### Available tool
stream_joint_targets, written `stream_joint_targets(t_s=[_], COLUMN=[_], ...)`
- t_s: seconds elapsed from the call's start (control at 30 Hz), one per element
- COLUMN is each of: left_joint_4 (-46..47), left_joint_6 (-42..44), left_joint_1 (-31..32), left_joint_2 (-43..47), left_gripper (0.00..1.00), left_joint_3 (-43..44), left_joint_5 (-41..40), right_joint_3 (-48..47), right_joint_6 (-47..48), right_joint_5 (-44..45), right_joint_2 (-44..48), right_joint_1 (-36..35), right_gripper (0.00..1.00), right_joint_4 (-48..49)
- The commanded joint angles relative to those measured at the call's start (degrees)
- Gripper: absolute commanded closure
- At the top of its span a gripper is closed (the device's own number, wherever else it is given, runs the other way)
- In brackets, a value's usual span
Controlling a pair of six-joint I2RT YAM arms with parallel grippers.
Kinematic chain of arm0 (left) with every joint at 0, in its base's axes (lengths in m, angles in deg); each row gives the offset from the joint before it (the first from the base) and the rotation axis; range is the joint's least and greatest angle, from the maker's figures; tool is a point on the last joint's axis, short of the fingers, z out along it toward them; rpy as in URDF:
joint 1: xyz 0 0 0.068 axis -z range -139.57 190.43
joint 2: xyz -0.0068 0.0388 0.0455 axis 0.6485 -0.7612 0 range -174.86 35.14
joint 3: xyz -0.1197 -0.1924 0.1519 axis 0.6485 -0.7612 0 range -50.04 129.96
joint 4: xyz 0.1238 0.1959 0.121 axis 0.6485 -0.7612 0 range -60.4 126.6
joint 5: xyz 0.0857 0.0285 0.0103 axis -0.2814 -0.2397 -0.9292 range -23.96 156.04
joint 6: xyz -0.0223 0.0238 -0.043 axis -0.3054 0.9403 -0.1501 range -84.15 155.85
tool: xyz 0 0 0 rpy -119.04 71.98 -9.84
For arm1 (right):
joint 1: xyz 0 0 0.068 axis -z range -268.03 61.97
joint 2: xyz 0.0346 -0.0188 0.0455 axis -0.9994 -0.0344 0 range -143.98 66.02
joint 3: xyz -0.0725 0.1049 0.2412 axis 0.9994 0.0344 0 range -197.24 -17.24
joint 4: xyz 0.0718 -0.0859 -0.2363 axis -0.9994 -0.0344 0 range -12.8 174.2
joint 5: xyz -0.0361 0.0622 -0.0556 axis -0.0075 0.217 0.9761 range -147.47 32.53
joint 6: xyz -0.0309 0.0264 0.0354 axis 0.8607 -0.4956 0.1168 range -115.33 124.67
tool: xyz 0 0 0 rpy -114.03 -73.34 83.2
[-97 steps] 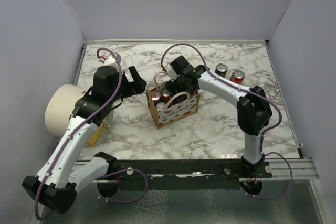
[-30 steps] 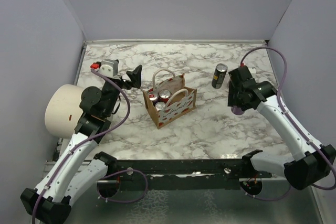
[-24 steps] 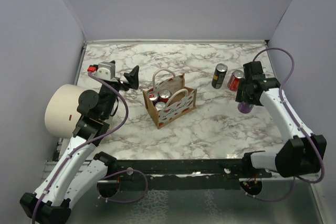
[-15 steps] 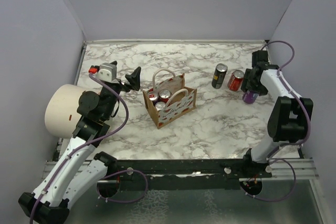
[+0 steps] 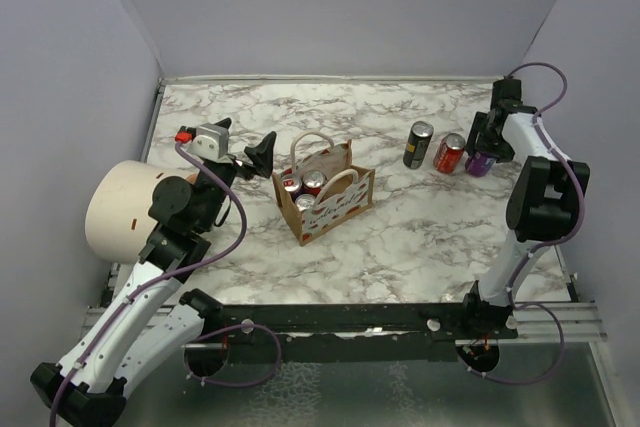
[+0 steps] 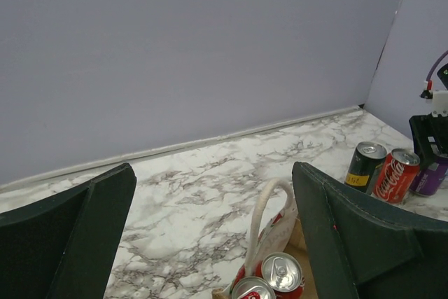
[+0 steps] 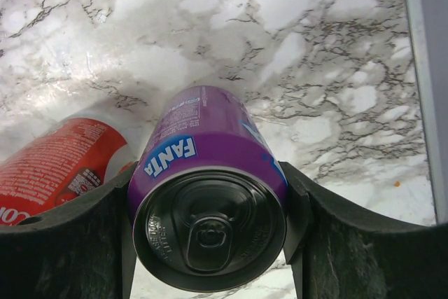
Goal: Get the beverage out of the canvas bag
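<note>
The canvas bag [image 5: 335, 203], a small brown tote with white loop handles, stands mid-table with several red cans [image 5: 305, 184] upright inside. In the left wrist view the same cans [image 6: 280, 274] sit below a handle. At the back right, my right gripper [image 5: 483, 150] is shut on a purple Fanta can [image 5: 480, 163], the beverage, next to a red cola can [image 5: 449, 153]. In the right wrist view both fingers press the purple can's [image 7: 210, 173] sides; I cannot tell whether its base touches the table. My left gripper [image 5: 243, 140] hovers open left of the bag, jaws wide and empty [image 6: 213, 173].
A black can [image 5: 417, 144] stands left of the red cola can [image 7: 56, 166]. A large cream cylinder [image 5: 120, 209] lies at the left edge beside my left arm. Grey walls close the table on three sides; a metal rail runs along the right edge.
My right arm has swung from the bag toward the back right corner, carrying the purple can up beside the red cola can. My left gripper has risen slightly and stays open.
</note>
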Motion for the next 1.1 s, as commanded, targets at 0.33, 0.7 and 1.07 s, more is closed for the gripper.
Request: stream_joint_targets(t_s=[0.33, 0.7, 1.07], left_joint_4=[0.8, 0.9, 1.3], left_joint_6=[0.4, 0.4, -0.1], left_joint_1=[-0.4, -0.5, -1.5], left_joint_2=[0.5, -1.1, -2.4], left_gripper=[0.03, 0.03, 0.03], left_joint_3=[0.0, -0.2, -0.6], left_joint_5=[-0.6, -0.6, -0.2], right_joint_3=[0.7, 0.9, 17.2], right_joint_6=[1.7, 1.9, -3.2], right_joint_5=[-2.4, -1.5, -13.5], right_joint_2=[-0.3, 4.5, 22.5], right_joint_1=[0.0, 0.0, 0.0], right_gripper=[0.56, 0.15, 0.11], right_joint_4=[1.7, 1.3, 5.5])
